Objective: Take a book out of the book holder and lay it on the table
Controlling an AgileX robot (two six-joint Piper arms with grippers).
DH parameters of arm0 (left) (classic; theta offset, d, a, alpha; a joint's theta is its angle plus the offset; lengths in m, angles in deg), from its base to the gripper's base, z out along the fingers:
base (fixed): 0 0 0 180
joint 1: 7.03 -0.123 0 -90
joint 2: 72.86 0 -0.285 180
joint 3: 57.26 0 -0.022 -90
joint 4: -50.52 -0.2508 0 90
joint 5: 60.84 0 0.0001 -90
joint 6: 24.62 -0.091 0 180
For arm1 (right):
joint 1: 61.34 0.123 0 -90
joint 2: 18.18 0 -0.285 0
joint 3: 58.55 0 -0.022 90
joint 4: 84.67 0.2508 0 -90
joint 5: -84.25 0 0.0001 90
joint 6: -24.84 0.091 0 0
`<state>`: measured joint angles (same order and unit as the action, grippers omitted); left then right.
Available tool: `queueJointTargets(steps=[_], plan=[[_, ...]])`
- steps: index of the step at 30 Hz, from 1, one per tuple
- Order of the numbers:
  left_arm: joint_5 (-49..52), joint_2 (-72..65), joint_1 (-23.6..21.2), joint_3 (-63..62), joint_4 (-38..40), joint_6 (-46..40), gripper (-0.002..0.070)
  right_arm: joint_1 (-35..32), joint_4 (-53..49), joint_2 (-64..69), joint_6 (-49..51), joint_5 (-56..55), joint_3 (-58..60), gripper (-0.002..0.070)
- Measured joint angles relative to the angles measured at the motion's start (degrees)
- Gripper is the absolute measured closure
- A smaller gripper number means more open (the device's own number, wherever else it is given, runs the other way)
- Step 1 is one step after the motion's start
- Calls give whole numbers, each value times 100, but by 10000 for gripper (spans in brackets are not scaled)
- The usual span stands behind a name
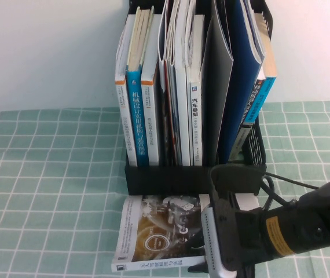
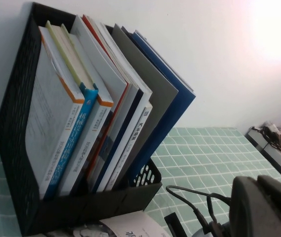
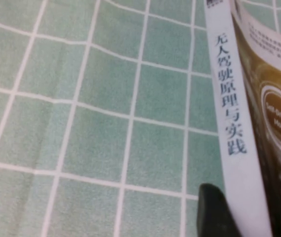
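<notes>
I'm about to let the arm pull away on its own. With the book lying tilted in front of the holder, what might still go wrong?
The right gripper sits at the book's spine edge, one finger right beside it; retreating could drag the book. The book lies close against the book holder, so a nudge may jam it. The left gripper is barely in view.

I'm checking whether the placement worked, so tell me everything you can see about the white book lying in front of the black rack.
The thick white paperback book lies tilted, cover up, on the pale green grid-cloth table, just in front of the black plastic book holder. Its cover shows a dark sepia machinery picture; its white spine carries black Chinese characters. The right end effector is at its near edge, with a dark finger beside the spine. The left end effector is barely in view.
</notes>
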<state>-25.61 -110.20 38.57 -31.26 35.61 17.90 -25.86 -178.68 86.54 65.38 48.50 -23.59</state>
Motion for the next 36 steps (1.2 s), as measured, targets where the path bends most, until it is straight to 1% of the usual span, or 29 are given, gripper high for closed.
queueJointTargets(steps=[4, 7, 10, 15, 18, 21, 23, 24, 26, 31, 36], plan=[[57, 0, 0, 0, 0, -2, 678, 0, -287, 0, 436, -59, 0, 362], [57, 0, 0, 0, 0, -2, 678, 0, -582, 0, 899, -152, 0, 362], [57, 0, 0, 0, 0, -12, 678, 0, -662, 0, 1394, -253, 0, 362], [65, 0, 0, 0, 0, -12, 678, -10, -662, 0, 1626, -685, -58, 367], [78, 0, 0, 0, 0, -46, 678, -10, -685, -82, 1638, -857, -142, 416], [78, 0, 0, 0, -52, -74, 678, -10, -719, -320, 1638, -688, -386, 516], [78, 0, 0, 0, -156, -110, 678, -10, -723, -569, 1604, -350, -647, 601], [78, 0, 0, 0, -243, -133, 678, -10, -734, -691, 1558, -164, -760, 628], [88, 0, 0, 0, -468, -144, 678, -21, -734, -1040, 1343, 409, -1055, 657], [405, 0, 0, 0, -1096, -148, 678, -21, -734, -1908, 817, 2111, -1741, 674], [1015, 0, 0, 0, -1838, 0, 678, -21, -665, -2606, 815, 3519, -2189, 677]])
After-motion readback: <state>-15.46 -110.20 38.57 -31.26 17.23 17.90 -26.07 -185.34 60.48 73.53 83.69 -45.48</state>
